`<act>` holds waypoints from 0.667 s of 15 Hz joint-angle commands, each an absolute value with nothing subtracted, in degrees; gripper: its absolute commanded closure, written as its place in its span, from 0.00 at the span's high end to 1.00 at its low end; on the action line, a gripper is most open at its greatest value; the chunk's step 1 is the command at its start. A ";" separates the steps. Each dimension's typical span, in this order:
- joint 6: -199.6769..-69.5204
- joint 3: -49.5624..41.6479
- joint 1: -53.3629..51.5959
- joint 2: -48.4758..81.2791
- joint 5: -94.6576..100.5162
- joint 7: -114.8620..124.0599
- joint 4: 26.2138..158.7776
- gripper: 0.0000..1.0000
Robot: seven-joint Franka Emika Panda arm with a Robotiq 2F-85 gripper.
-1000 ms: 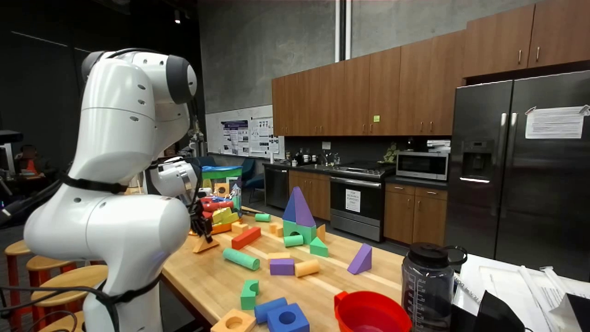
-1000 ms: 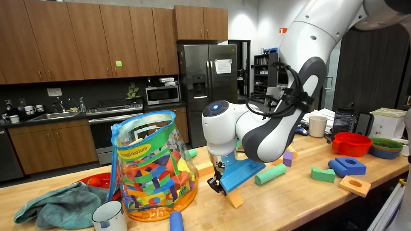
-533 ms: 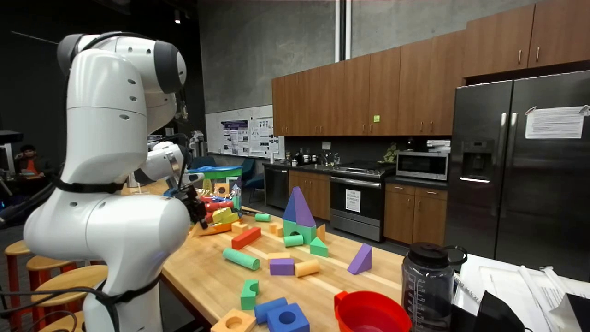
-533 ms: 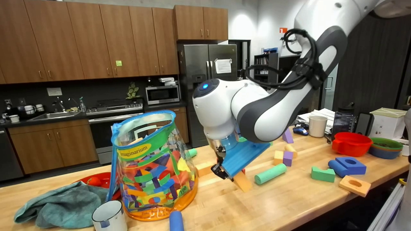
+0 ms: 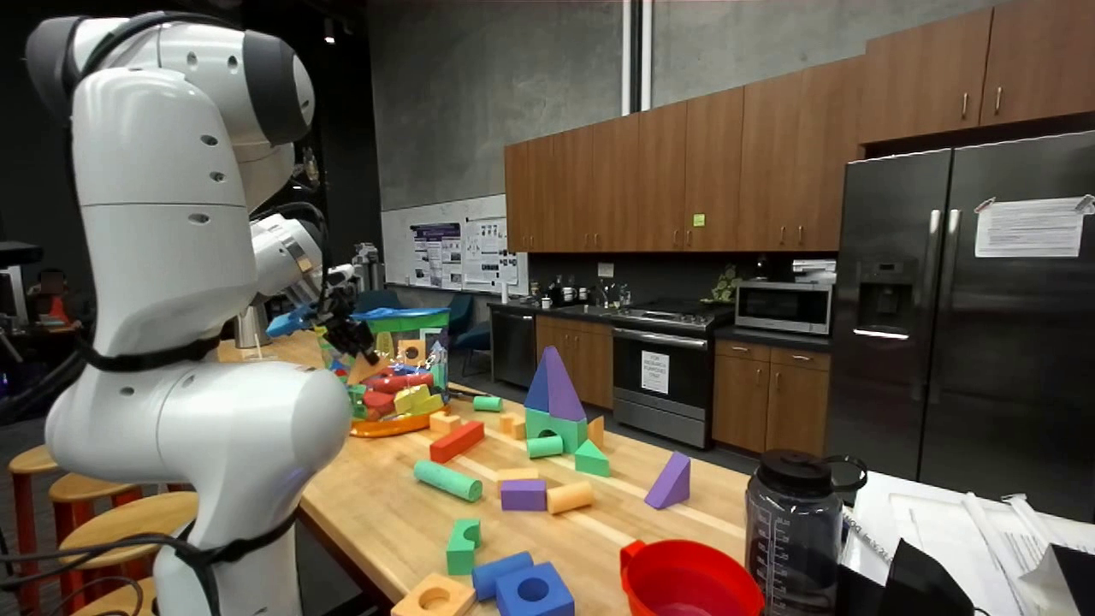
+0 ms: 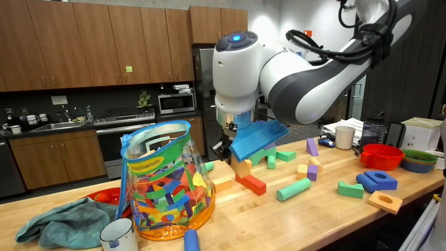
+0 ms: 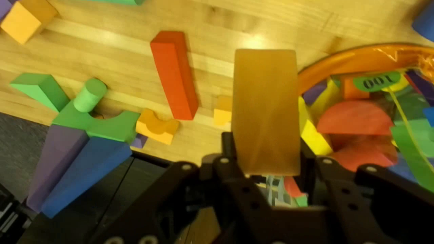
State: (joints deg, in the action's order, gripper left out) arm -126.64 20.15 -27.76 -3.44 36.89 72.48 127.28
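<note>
See at far left, in an exterior view, a crumpled teal cloth (image 6: pixel 71 225) near a white mug (image 6: pixel 122 241). Find just to the right, standing on the counter (image 6: pixel 278 223), a clear bag (image 6: pixel 174 150) well stocked with coloured blocks (image 6: pixel 199 191). Move on to the claw (image 7: pixel 267 150), narrowed on an orange block (image 6: pixel 240 169) and gripping both sides in the wrist view. Read that block as raised over the counter, right of the bag and apart from it, partly hiding a red block (image 6: pixel 251 184) lying there. Continue right past a green cylinder (image 6: pixel 293 189) on its side, a purple block (image 6: pixel 312 172), a blue block (image 6: pixel 386 184) with a hole, and a red bowl (image 6: pixel 385 163). Judge the handling as midway: grasp made, block clear of the counter, release not yet done. Note red block, green cylinder, purple block and blue block as lying unheld. Cannot tell how firm the grip.
</note>
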 commanded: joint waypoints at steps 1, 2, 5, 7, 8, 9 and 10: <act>-132.49 23.01 -25.68 -8.34 42.65 78.35 128.96 0.16; -134.54 23.60 -25.36 -9.12 44.21 80.31 129.00 0.16; -141.33 25.38 -24.17 -9.70 51.92 88.78 128.88 0.16; -145.79 26.48 -23.39 -9.23 59.53 96.02 128.53 0.16; -147.81 26.97 -23.10 -8.70 64.27 100.26 128.12 0.16; -149.37 27.40 -22.91 -8.36 69.45 104.92 127.68 0.16; -150.32 27.79 -23.02 -8.40 74.56 109.38 127.29 0.16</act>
State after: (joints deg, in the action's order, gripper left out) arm -146.53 26.07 -24.45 -7.93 63.55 98.79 127.49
